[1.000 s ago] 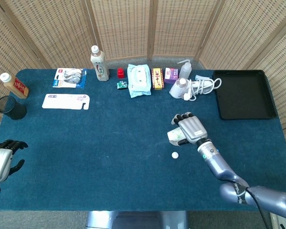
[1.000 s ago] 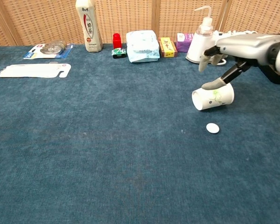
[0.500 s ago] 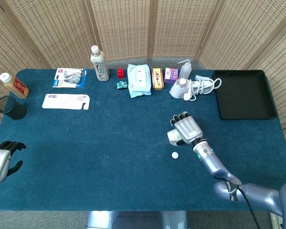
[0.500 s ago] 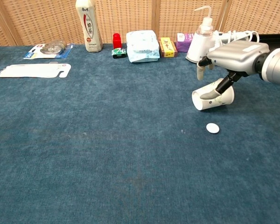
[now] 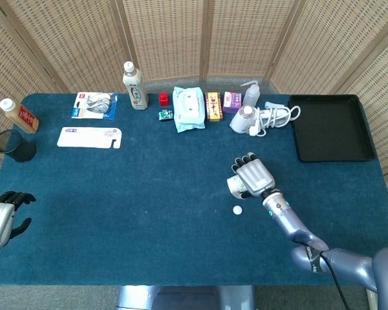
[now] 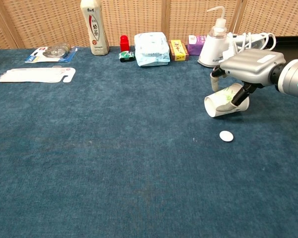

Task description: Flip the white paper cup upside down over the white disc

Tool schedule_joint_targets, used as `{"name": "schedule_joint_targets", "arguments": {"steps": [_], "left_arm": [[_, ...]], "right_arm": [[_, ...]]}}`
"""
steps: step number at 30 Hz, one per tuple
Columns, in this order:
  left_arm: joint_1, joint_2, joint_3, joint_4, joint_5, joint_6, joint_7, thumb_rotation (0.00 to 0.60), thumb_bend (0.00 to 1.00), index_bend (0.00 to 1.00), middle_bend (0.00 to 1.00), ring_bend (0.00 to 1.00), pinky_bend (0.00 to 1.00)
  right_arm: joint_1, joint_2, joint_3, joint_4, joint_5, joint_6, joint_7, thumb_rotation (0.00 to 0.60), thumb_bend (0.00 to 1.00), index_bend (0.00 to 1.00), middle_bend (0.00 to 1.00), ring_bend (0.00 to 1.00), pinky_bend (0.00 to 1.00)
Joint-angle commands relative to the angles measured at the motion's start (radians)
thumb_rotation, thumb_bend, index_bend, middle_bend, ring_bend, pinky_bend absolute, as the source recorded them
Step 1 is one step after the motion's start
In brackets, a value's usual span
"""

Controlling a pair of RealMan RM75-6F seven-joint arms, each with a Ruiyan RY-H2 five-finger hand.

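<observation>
Chest view, right hand over tipped white paper cup, white disc near

Right hand covers most of white paper cup in head view; left hand cut by frame edge.

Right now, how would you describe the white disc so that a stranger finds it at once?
Look at the blue table, on the side of the black tray. There the right hand rests on a white paper cup lying on its side. The white disc lies flat just in front of that cup, apart from it, small, round and plain.
</observation>
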Motion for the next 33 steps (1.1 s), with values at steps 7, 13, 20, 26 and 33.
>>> {"name": "schedule_joint_targets", "arguments": {"steps": [7,13,20,26,33], "left_arm": [[0.004,-0.003,0.003,0.009,-0.005,-0.003,-0.008,0.6,0.23,0.41,0.47,0.35,0.45],[0.005,-0.003,0.004,0.013,-0.004,-0.003,-0.013,0.6,0.23,0.41,0.47,0.35,0.45],[0.011,-0.001,0.004,0.019,-0.008,-0.002,-0.028,0.6,0.23,0.41,0.47,0.35,0.45],[0.006,-0.005,0.003,0.022,-0.005,-0.008,-0.031,0.6,0.23,0.41,0.47,0.35,0.45],[-0.001,-0.003,-0.001,0.015,0.001,-0.01,-0.025,0.6,0.23,0.41,0.47,0.35,0.45]], "right_arm": [[0.005,-0.012,0.0,0.016,-0.012,-0.015,-0.01,0.376,0.27,0.38,0.27,0.27,0.17],[0.008,-0.032,0.005,0.03,-0.02,-0.015,-0.017,0.467,0.27,0.43,0.29,0.28,0.17],[-0.011,-0.023,0.034,0.001,-0.009,0.014,0.024,0.542,0.27,0.48,0.31,0.3,0.18],[-0.048,0.038,0.08,-0.104,0.06,-0.002,0.152,0.543,0.27,0.49,0.31,0.3,0.18],[-0.084,0.168,0.135,-0.287,0.191,-0.131,0.374,0.544,0.26,0.49,0.31,0.31,0.18]]}}
